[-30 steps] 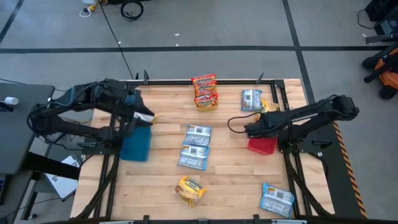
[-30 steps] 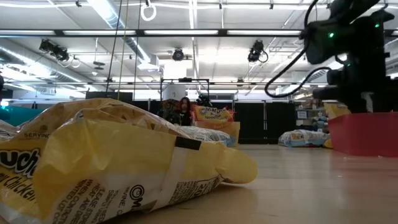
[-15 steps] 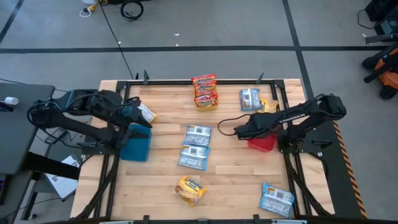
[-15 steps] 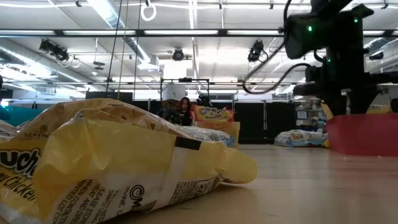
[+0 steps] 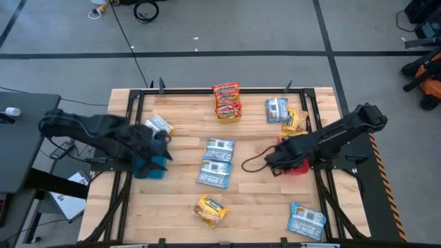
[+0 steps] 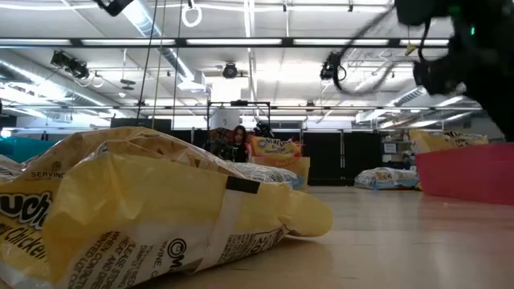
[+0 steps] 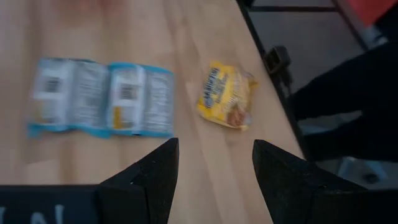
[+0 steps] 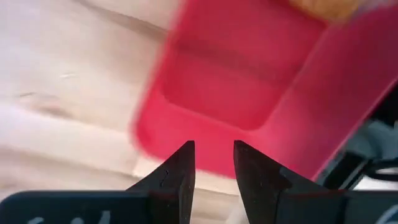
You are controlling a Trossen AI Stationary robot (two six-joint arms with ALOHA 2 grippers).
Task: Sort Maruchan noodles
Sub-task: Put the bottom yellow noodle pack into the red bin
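Noodle packets lie flat on the wooden table: three red ones [image 5: 227,101] by the far edge, a blue one [image 5: 278,109] and a yellow one [image 5: 296,120] near them, two blue ones [image 5: 216,162] [image 7: 102,96] mid-table, a yellow one [image 5: 211,210] [image 7: 227,102] [image 6: 161,217] and a blue one [image 5: 306,220] near the near edge, and a pale one [image 5: 159,125] at far left. My left gripper [image 5: 164,147] [image 7: 214,162] hovers open over the blue bin [image 5: 152,167]. My right gripper [image 5: 274,162] [image 8: 213,158] hangs over the red bin [image 5: 296,166] [image 8: 249,81], fingers a little apart and empty.
The table frame's black rails run along the edges [image 5: 138,103]. A black cable loop [image 5: 249,165] hangs from the right arm toward mid-table. In the low view the red bin [image 6: 470,172] stands at right. Bare wood lies between the mid-table packets and the red bin.
My left gripper has drawn away from the pale packet at far left and moved toward the near edge, over the blue bin; the packet stays on the table. My right gripper has swung toward the table's left, then toward the near edge, beside the red bin.
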